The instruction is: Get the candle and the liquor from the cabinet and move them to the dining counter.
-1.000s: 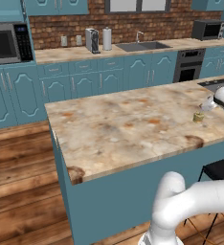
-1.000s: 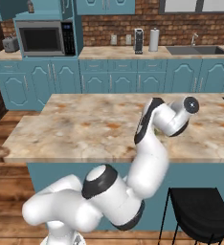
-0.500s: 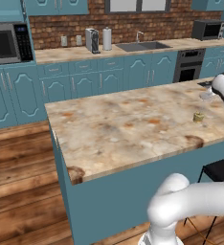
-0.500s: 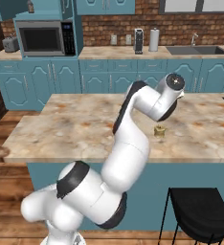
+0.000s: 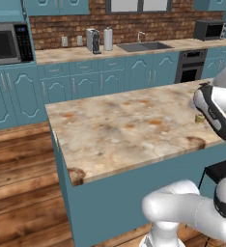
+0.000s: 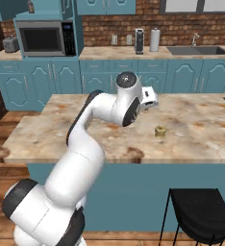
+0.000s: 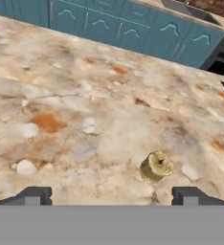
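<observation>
From the hand camera I see my gripper (image 7: 109, 194) with its two tips wide apart and nothing between them; just beyond the tips the candle (image 7: 156, 166) stands upright on the dining counter (image 7: 61, 110), apart from both tips; in the right base view the candle (image 6: 160, 131) sits near the front edge of this counter, a little to the right of the hand; behind the counter stand the teal lower cabinets (image 6: 61, 79) and the microwave (image 6: 41, 40).
</observation>
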